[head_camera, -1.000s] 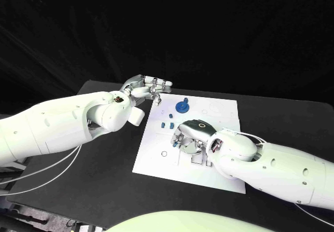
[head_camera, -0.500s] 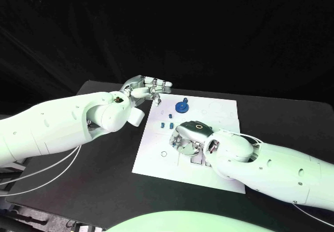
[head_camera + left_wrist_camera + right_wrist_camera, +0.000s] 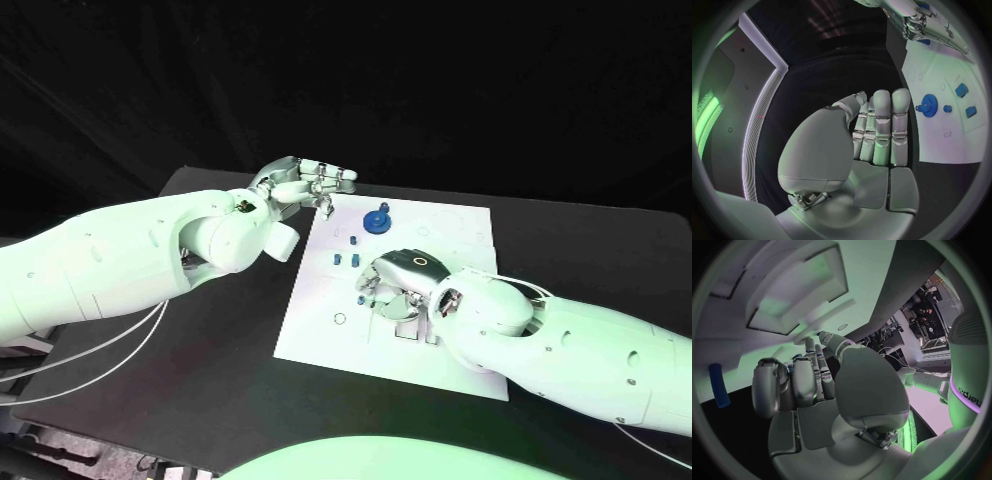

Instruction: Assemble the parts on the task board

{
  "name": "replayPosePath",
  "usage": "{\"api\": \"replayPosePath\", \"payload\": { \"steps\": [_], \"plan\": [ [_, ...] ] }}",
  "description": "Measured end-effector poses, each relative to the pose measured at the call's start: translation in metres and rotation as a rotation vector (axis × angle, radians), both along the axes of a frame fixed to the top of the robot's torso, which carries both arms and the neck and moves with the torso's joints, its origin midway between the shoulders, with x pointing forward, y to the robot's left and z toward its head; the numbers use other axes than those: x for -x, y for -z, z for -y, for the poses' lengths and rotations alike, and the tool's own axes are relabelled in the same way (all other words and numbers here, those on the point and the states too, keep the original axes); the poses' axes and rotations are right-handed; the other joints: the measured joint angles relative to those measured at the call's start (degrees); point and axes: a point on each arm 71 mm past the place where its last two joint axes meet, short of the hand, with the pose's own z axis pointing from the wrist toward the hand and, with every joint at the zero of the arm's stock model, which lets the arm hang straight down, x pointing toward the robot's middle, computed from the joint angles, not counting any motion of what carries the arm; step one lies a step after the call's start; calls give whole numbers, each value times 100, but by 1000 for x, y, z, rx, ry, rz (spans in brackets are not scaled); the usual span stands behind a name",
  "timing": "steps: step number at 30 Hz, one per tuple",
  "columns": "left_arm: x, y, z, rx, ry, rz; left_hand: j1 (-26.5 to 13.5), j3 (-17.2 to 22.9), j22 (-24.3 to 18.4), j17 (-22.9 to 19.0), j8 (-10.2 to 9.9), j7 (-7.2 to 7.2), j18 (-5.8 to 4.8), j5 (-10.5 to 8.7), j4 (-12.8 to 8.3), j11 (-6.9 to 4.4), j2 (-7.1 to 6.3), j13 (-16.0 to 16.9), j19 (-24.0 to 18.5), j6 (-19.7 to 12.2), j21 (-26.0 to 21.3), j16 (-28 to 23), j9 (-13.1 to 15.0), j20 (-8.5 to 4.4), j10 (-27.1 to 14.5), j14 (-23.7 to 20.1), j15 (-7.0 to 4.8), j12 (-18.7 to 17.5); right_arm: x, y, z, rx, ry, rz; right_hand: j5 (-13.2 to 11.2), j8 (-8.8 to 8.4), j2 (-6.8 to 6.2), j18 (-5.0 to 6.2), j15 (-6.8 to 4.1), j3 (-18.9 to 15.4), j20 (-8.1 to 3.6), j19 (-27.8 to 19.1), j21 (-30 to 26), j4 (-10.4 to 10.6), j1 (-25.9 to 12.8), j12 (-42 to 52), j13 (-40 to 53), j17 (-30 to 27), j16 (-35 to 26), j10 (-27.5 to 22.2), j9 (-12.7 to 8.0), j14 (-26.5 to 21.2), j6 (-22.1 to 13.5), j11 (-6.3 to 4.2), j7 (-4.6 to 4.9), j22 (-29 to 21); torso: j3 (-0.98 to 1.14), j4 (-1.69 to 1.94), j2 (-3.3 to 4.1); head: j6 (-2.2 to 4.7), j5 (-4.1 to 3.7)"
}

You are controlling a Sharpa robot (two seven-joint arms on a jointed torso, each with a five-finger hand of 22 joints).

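The white task board (image 3: 447, 225) lies in the middle of the black table. A blue gear on a peg (image 3: 378, 220) stands near the board's far edge, and the left wrist view shows this gear (image 3: 928, 105) too. Small blue parts (image 3: 342, 258) lie just nearer than the gear. My right hand (image 3: 400, 283) hovers over the board's middle, its fingertips around a small blue part (image 3: 364, 297); I cannot tell whether it grips that part. My left hand (image 3: 307, 180) hovers at the board's far left corner, fingers drawn together, holding nothing. That hand (image 3: 876, 127) is bare in its wrist view.
A small ring (image 3: 339, 319) lies on the board's left side. In the right wrist view a rectangular recess (image 3: 798, 295) is sunk in the board and a blue bar (image 3: 717, 385) lies beside the hand. Black table (image 3: 216, 340) surrounds the board.
My right hand has shifted slightly over the board's middle and back. The left hand has stayed where it was.
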Motion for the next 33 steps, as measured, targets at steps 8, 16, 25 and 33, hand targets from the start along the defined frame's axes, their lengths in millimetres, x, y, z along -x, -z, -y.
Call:
{"api": "replayPosePath", "payload": {
  "steps": [8, 16, 25, 33],
  "plan": [
    [0, 0, -2, -2, -3, -2, 0, 0, -21, -10, 0, 0, 0, 0, 0, 0, 0, 0, 0, 0, -35, 0, 0, 0, 0, 0, 0, 0, 6, -11, 19, -26, 31, 10, -186, 0, -29, 86, 53, -134, 22, -122, -270, 24, -16, 94, 11, -288, -199, -149, -18, -30, -68, 12, -68, -175, 1, 1, -1, 52, -39],
    [0, 1, -4, -4, -6, -4, 0, 0, -21, -9, 0, 0, 0, 0, 0, 0, 0, 0, 0, 0, -35, 0, -6, 0, 0, 0, 0, 1, -13, -47, 63, -23, 123, 75, -186, -1, -29, 85, 52, -192, 22, -122, -270, 31, -16, 166, 16, -285, -199, -160, -17, -30, -69, 23, -68, -173, -6, -3, -1, 162, -203],
    [0, 0, -6, -6, -7, -4, 0, 0, -21, -9, 0, 0, 0, 0, 0, 0, 0, 0, 0, 0, -35, 0, -6, 0, 0, 0, 0, 24, -39, -60, 108, 34, 232, 100, -253, -1, -67, 85, 52, -394, 22, -122, -270, 94, -54, 294, 37, -317, -199, -192, -32, -30, -68, -9, -68, -160, -13, -20, 0, 254, -352],
    [0, 0, -6, -5, -5, -5, 0, 0, -29, -14, 0, 0, 0, 0, 1, 0, 0, 0, 0, 0, -34, 0, -6, 0, 0, 0, 0, 24, -41, -51, 109, 62, 229, 63, -278, -1, -97, 86, 52, -551, 42, -141, -375, 143, -24, 332, 38, -408, -278, -335, -39, -30, -89, 13, -89, -251, -20, -13, 1, 269, -371]
  ]
}}
